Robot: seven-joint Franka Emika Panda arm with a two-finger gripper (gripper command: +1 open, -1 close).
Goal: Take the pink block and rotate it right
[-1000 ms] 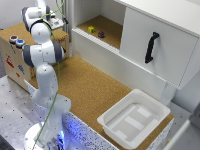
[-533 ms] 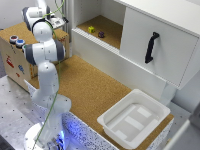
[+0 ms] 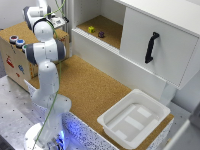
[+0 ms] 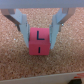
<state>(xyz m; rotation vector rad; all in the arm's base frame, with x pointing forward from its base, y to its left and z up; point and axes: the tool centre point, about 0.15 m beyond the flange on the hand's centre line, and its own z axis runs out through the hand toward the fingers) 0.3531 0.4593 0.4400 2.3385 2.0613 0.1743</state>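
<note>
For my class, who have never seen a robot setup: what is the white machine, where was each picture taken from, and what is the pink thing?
The white machine is a robot arm standing beside a cork-covered surface. The wide picture comes from a camera off the arm; it also shows a white tray and a cabinet with a black handle. The close-up comes from a camera on the arm's wrist, looking down between its two fingers. The pink block, marked with black lines, sits on the cork between them. Whether they grip it is unclear.

Pink block (image 4: 38,42) blurred in wrist view, hidden behind arm (image 3: 46,47) in exterior view
</note>
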